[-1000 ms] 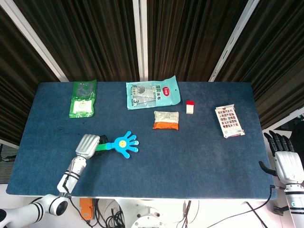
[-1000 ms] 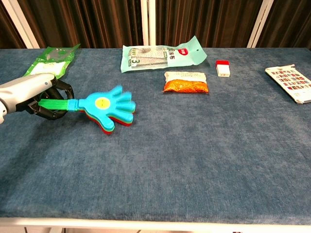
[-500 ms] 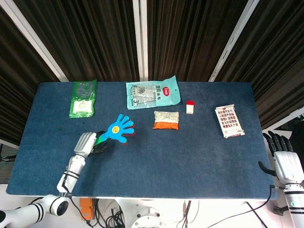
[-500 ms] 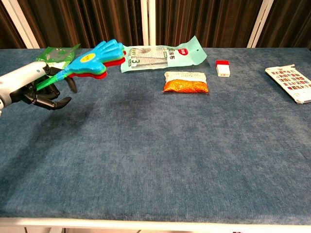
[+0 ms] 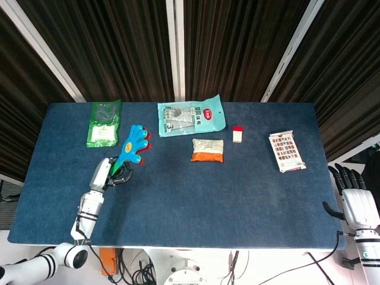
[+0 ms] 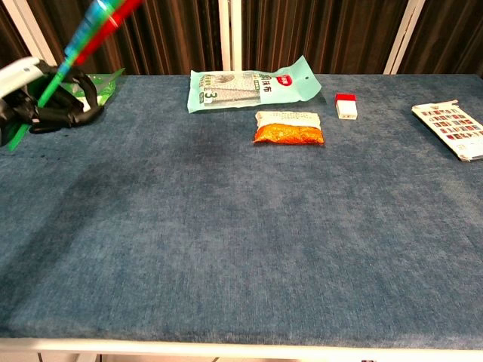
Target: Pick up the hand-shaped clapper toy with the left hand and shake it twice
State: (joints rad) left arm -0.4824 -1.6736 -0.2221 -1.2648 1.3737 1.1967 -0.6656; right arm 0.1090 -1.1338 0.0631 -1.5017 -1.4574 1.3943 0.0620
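Head view: left hand point(image 5: 108, 174) near the table's point(image 5: 249, 196) left edge, fingers wrapped around the green handle of the hand-shaped clapper toy point(image 5: 132, 144). Toy is lifted off the cloth and tilted steeply up, blue palm pointing toward the far edge, red layer showing behind the blue. Its tip sits just right of the green packet point(image 5: 104, 123) in the far left corner; overlap not clear from above.

Chest view: the same left hand point(image 6: 47, 104) at the far left, dark fingers curled on the green handle, clapper toy point(image 6: 96, 23) blurred and running up out of the top of the frame. Green packet point(image 6: 94, 83) partly hidden behind the hand.

Right hand point(image 5: 358, 199) hangs off the table past its near right corner, fingers straight and slightly apart, holding nothing; only the head view shows it.

Others on the table: teal resealable pouch point(image 5: 191, 116) along the far edge near the middle, orange-and-white snack bag point(image 5: 208, 150) just in front of it, small red-and-white box point(image 5: 237, 133) to the right of those, printed card pack point(image 5: 287, 152) near the right edge. All lie flat, apart from each other.
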